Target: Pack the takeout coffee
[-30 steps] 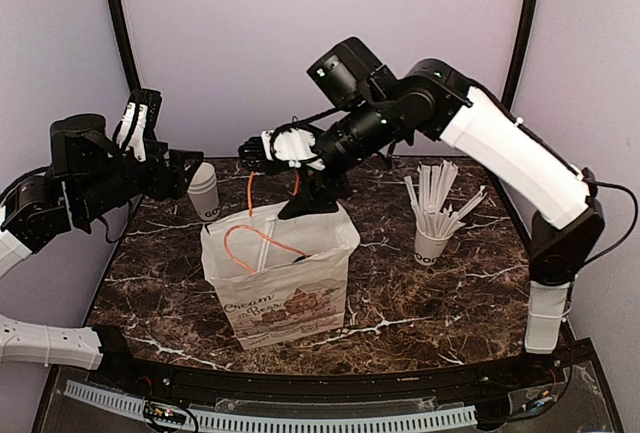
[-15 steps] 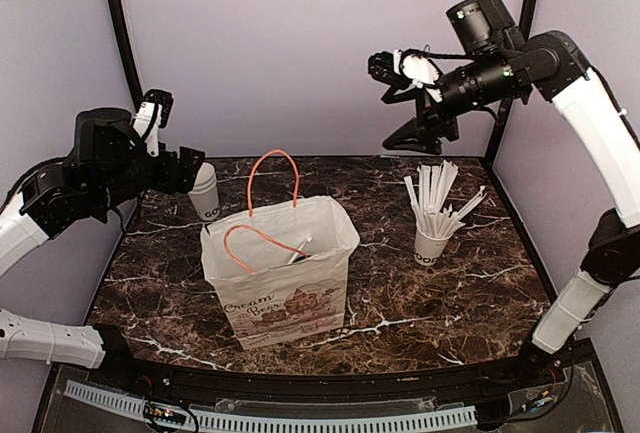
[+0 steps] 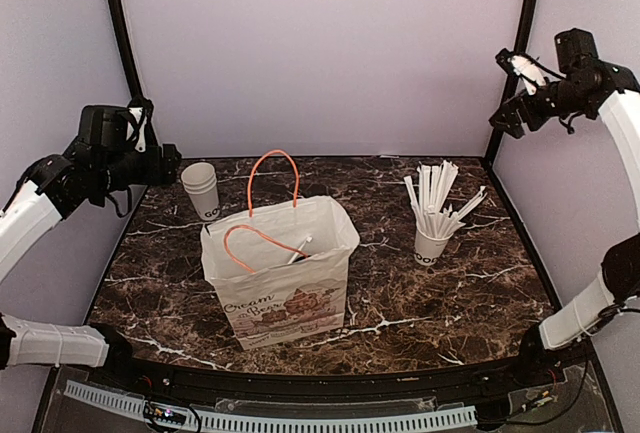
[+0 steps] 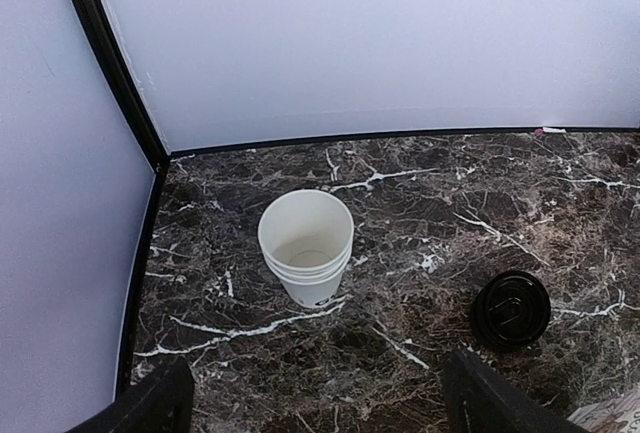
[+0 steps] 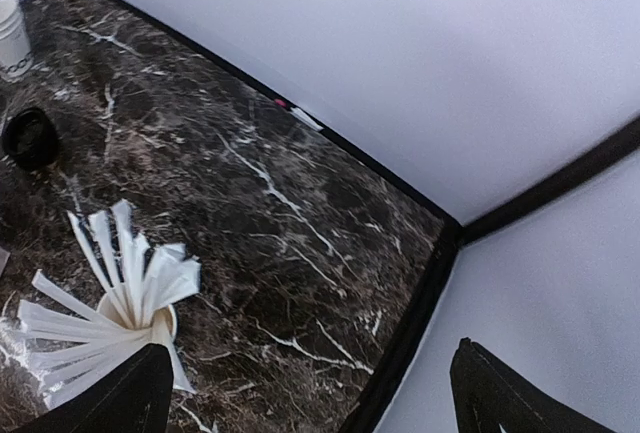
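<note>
1. L gripper [image 4: 320, 398]: jaws spread wide, nothing between them. Held above left rear part of dark brown, white-veined marble-look tabletop [image 4: 430, 203].
2. Ahead of it in L wrist view: stack of nested white paper cups [image 4: 306, 245], upright, lidless, near left edge, touched by nothing.
3. Right of stack, apart from it: black round plastic lid [image 4: 511, 307] seen on tabletop. No white cup wall made out under it.
4. R gripper [image 5: 315, 393]: jaws spread wide, empty. Held high at right rear corner, well above tabletop.
5. Below it in R wrist view: white paper cup of fanned white straws [image 5: 150, 325], upright. Same lid seen far left.
6. Centre in top view: white printed paper bag w/ orange cord handles [image 3: 285, 293], upright, mouth open. One handle stands up, other lies folded into mouth. Thin white stick [image 3: 300, 247] seen at the mouth.
7. Takeout coffee: not made out in any view. Bag interior only partly seen, so its location can't be told.
</note>
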Robot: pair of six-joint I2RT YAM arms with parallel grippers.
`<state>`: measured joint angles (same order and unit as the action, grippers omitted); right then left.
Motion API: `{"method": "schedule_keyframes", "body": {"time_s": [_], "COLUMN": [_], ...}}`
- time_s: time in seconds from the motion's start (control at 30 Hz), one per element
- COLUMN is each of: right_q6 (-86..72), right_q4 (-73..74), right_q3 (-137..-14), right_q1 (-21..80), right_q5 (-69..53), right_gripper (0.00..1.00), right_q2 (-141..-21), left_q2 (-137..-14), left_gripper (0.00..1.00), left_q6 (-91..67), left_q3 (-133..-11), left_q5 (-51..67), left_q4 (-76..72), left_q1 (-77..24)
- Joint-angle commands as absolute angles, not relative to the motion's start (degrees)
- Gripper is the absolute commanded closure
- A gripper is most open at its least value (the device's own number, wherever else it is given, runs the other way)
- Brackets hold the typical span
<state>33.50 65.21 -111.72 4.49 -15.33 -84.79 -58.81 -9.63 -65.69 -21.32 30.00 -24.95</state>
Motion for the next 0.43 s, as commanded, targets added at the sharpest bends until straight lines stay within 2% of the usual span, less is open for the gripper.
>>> {"method": "schedule_keyframes", "body": {"time_s": [0.0,0.17,0.27,0.4], "right_q6": [21.2,10.9,6.3,-0.4], "right_q4": [53.5,39.8,34.0,29.2], "right_q3": [-100.0,-82.9,-76.6,-71.5], "right_q1": [-2.3,-3.8,-6.6,-7.3], "right_q5": [-11.5,2.8,1.8,-5.5], "right_gripper": [0.01,0.01,0.01,0.01], "right_q2": [-77.7,-68.5,-63.7,-59.5], "left_q2": [-57.9,-59.4,-58.8,-58.0], "left_gripper": [0.11,0.11,0.11,0.11], "left_q6": [-8.8,-9.4,-10.8,-12.0], "left_q3": [-65.1,-67.9,-68.8,-69.9], "left_q5": [-17.5,-16.0,-14.3,-12.4], "left_q4": [28.4,30.6,31.4,32.8], "left_q1": [-23.3,-22.6,-22.6,-22.6]}}
